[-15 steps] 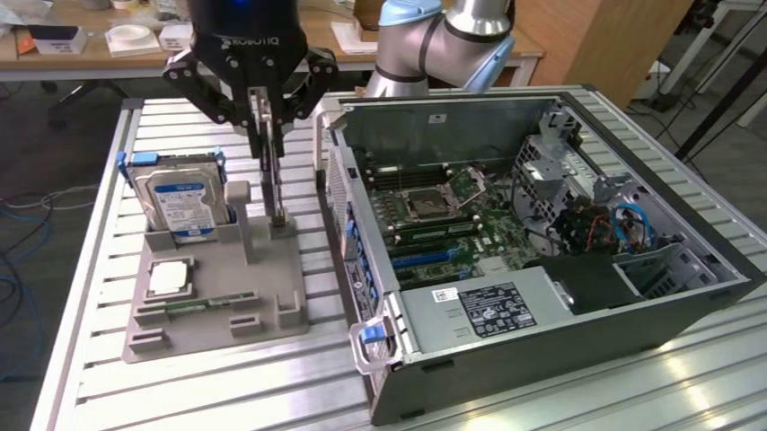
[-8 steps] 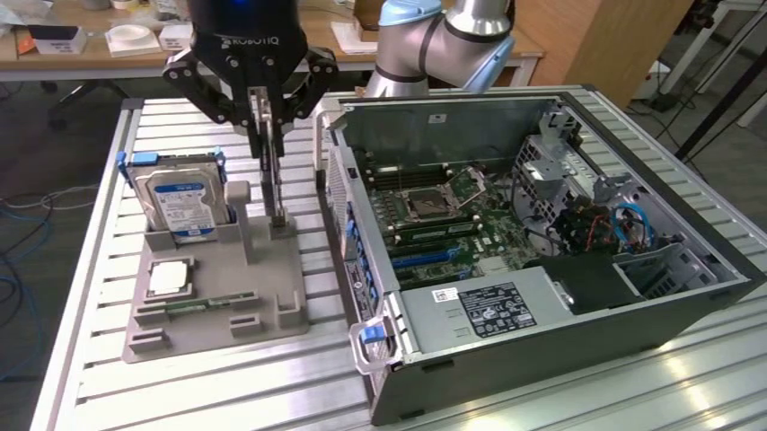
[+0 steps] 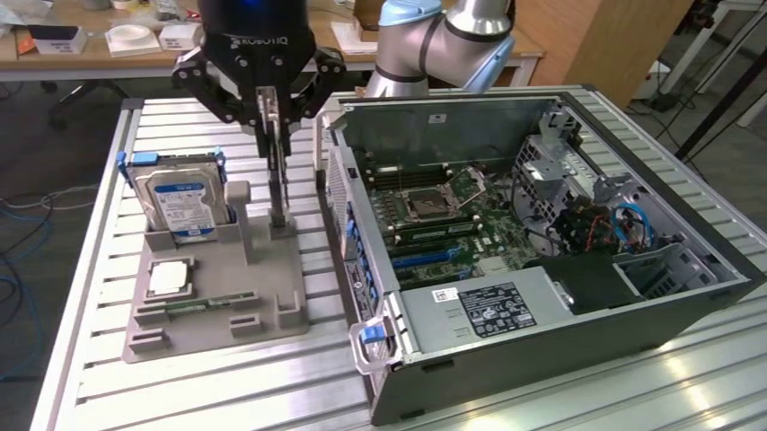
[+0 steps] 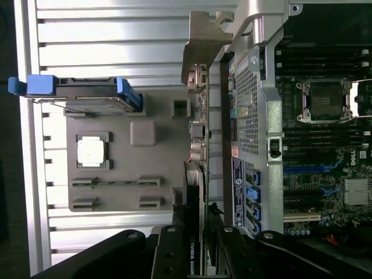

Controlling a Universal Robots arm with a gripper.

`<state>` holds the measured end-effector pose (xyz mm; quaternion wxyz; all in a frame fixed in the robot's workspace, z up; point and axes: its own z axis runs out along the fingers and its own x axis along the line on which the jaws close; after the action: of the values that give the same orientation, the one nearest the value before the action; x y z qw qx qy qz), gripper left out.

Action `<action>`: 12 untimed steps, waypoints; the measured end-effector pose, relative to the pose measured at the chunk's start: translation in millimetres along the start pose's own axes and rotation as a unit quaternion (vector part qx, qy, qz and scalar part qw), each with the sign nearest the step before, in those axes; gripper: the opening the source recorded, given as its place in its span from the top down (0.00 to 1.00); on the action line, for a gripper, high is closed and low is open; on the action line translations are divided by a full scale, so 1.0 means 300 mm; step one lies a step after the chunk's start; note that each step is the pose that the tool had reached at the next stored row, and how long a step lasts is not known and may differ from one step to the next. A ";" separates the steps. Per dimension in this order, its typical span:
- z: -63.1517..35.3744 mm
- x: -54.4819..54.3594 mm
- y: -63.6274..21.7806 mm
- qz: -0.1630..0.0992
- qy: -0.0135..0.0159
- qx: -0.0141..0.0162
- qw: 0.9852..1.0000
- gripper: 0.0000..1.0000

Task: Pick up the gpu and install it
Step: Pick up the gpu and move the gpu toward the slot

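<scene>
The gpu (image 3: 279, 184) is a thin black card seen edge-on, hanging upright over the grey fixture (image 3: 269, 287) beside the open computer case (image 3: 540, 296). My gripper (image 3: 275, 115) is above it, shut on the card's top edge. Its lower edge sits at the fixture's rear holder; I cannot tell whether it still touches it. In the wrist view the gpu (image 4: 196, 174) runs as a narrow dark strip between my fingers (image 4: 168, 253), with its metal bracket (image 4: 203, 40) at the far end. The motherboard (image 3: 455, 224) lies exposed inside the case.
A silver blue-labelled hard drive (image 3: 180, 202) stands in the fixture at the exterior view's left of the card. A processor (image 3: 168, 277) and a green memory stick (image 3: 198, 305) lie in fixture pockets. The case wall (image 3: 341, 206) stands close beside the card. A slatted metal table (image 3: 96, 269) carries everything.
</scene>
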<state>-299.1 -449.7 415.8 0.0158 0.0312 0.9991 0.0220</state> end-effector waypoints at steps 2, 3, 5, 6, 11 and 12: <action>0.000 -0.006 0.000 0.000 0.000 0.000 1.000 0.74; 0.000 -0.009 0.001 0.000 0.000 0.000 1.000 0.74; 0.000 -0.014 0.001 0.000 0.000 0.000 1.000 0.74; 0.000 -0.016 0.001 0.000 0.000 0.000 1.000 0.74; 0.001 -0.026 0.002 0.000 0.000 0.000 1.000 0.74; 0.001 -0.028 0.002 0.000 0.000 0.000 1.000 0.74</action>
<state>-290.8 -449.7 415.8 0.0158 0.0312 0.9991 0.0220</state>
